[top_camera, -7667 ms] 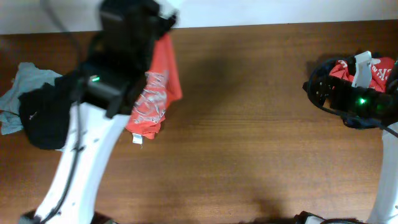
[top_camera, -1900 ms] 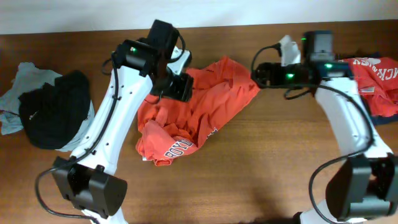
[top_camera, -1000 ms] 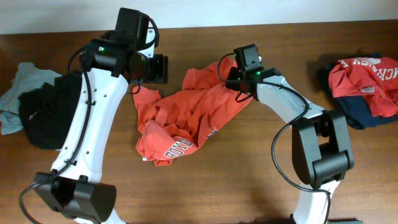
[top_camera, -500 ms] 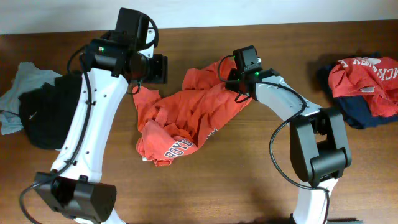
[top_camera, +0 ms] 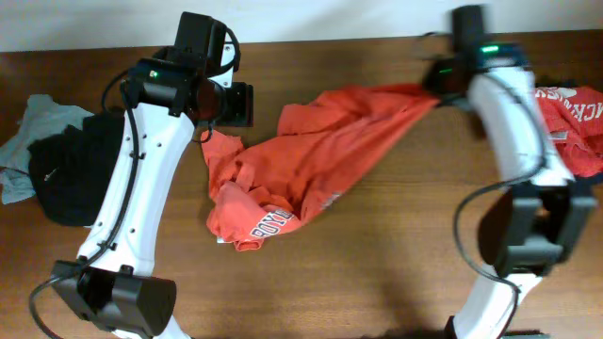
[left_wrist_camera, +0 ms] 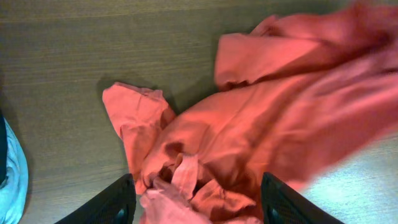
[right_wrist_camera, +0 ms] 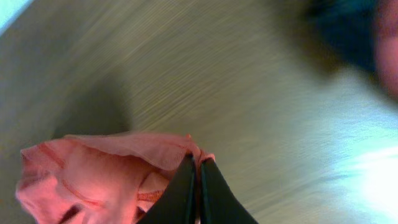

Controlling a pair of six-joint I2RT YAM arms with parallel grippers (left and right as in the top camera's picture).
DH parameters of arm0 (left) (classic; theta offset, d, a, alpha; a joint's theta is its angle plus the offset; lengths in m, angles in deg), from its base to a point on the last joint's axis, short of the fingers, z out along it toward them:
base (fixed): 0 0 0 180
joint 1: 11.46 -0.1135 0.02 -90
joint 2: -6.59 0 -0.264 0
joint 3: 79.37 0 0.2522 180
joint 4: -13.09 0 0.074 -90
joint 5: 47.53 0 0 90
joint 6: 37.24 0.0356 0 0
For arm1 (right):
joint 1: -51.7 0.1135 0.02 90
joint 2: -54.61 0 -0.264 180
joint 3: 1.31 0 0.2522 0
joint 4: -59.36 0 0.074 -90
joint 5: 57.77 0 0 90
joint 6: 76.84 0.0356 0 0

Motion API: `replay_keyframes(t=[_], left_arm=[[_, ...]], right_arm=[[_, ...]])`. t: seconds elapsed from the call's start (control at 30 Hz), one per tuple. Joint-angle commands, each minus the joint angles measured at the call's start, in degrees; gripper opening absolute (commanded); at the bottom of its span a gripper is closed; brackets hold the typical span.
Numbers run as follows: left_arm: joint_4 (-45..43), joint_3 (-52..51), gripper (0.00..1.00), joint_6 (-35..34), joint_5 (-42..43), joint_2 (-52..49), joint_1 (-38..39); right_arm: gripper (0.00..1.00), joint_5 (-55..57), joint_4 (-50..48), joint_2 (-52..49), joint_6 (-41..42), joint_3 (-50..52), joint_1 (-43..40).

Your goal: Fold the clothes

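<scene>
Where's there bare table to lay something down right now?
Widest bare patch of the table: front-centre, in front of the orange T-shirt. A narrower strip lies behind the shirt. Crowded: left edge, black garment; right edge, red lettered garment.

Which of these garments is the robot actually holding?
The orange-red T-shirt, its corner pinched in the right fingers; the black pile and red-lettered pile lie unheld.

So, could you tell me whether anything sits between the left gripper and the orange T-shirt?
Nothing visible does: the open left gripper looks straight down onto the orange T-shirt, with only that cloth and bare table beneath it.
</scene>
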Motion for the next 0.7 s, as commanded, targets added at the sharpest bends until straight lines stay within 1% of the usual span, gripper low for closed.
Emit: replay_keyframes(t=[0.0, 0.03, 0.07, 0.1, 0.13, 0.17, 0.2, 0.23, 0.27, 0.4, 0.43, 0.5, 0.67], left_arm=[[0.66, 0.15, 0.64, -0.15, -0.63, 1.51, -0.13], [0.90, 0.15, 0.64, 0.42, -0.61, 1.51, -0.13], [1.14, 0.15, 0.64, 0.87, -0.63, 1.51, -0.13], [1.46, 0.15, 0.64, 1.01, -0.66, 1.51, -0.13], [1.62, 0.15, 0.64, 1.01, -0.63, 1.51, -0.13], [1.77, 0.15, 0.64, 1.01, -0.63, 1.51, -0.13], [1.81, 0.15, 0.64, 1.01, -0.63, 1.51, -0.13], [1.86, 0.15, 0.64, 1.01, -0.63, 1.51, -0.13], [1.92, 0.15, 0.64, 1.01, -0.61, 1.51, -0.13], [3.17, 0.15, 0.62, 1.01, -0.35, 1.51, -0.09], [3.85, 0.11, 0.60, 0.98, -0.09, 1.49, -0.07], [5.09, -0.26, 0.59, 1.01, 0.28, 1.38, 0.11], [4.92, -4.02, 0.59, 1.01, 1.42, 1.20, 1.92]], right_arm=[[0.04, -2.60, 3.37, 1.66, -1.09, -1.42, -8.66], [0.04, -3.54, 4.02, 1.44, -2.12, -1.14, -10.80], [0.07, -4.11, 4.09, 1.20, -2.60, -0.72, -12.33], [0.29, -5.11, 4.15, 1.11, -3.61, -0.28, -13.92], [0.49, -6.08, 4.17, 0.90, -4.63, -0.07, -14.91], [0.72, -8.04, 4.48, 0.81, -6.84, 0.00, -16.11], [0.88, -9.25, 4.70, 0.74, -8.13, 0.00, -16.72], [0.96, -10.73, 5.01, 0.76, -9.42, 0.00, -17.35], [0.99, -12.00, 5.40, 0.79, -10.47, 0.00, -17.84], [0.99, -15.96, 7.58, 0.96, -13.99, -0.42, -18.12], [0.99, -16.94, 8.52, 0.94, -15.28, -0.66, -17.86], [0.99, -18.67, 10.36, 1.05, -18.36, -0.98, -17.09], [0.99, -19.12, 14.84, 1.07, -22.82, -1.25, -13.94]])
